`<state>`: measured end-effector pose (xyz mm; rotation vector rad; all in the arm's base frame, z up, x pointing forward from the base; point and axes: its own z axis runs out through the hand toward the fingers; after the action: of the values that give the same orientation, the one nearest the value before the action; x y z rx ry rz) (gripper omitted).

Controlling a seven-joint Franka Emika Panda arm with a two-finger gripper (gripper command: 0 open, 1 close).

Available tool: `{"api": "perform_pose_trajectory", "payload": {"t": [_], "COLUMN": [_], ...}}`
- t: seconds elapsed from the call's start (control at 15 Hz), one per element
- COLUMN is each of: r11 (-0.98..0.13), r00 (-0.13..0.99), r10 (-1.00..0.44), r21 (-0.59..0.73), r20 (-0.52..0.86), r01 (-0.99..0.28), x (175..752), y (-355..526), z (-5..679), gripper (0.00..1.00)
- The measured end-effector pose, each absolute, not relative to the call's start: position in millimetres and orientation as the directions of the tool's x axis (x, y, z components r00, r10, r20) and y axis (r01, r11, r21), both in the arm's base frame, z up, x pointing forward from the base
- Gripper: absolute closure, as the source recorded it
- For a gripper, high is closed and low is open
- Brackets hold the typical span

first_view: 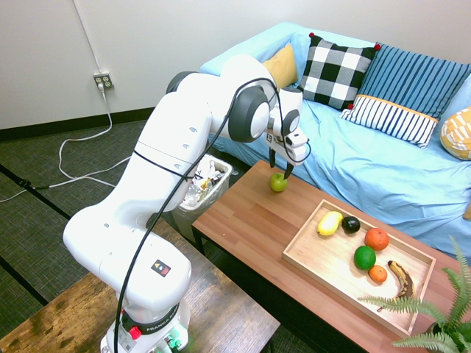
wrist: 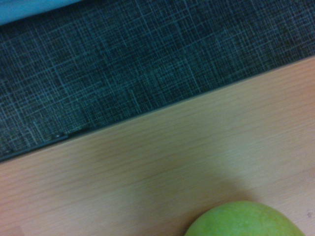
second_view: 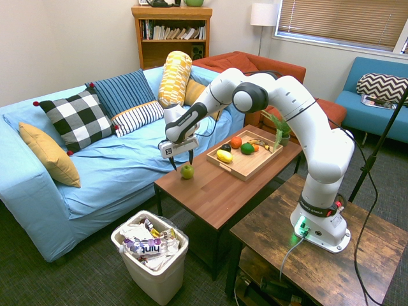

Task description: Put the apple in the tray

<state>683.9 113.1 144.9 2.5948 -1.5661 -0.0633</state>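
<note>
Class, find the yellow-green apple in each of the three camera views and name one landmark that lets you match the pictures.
First exterior view: the apple sits at the coffee table's far corner, left of the tray.
Second exterior view: the apple is at the table's sofa-side corner, lower left of the tray.
Wrist view: the apple shows at the bottom edge.
Shared landmark: the table's edge beside the apple.

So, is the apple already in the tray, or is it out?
Out. The apple sits on the bare wooden table, near its end, apart from the tray, with the open gripper just above it.
</note>
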Motion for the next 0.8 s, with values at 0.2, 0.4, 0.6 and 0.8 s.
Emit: {"api": "perform_pose_trajectory", "payload": {"t": [0.2,0.4,0.6,0.8], "r11": [-0.453,-0.453,-0.454,-0.452], "r00": [0.460,0.460,0.461,0.457], "r10": [-0.888,-0.888,-0.888,-0.889], "r21": [0.133,0.152,0.162,0.159], "r20": [0.023,0.016,0.007,-0.005], "r01": [-0.881,-0.878,-0.876,-0.878], "x": [682,678,676,677], "y": [105,102,101,95], "z": [134,120,112,111], "gripper": [0.00,0.00,1.00,1.00]}}
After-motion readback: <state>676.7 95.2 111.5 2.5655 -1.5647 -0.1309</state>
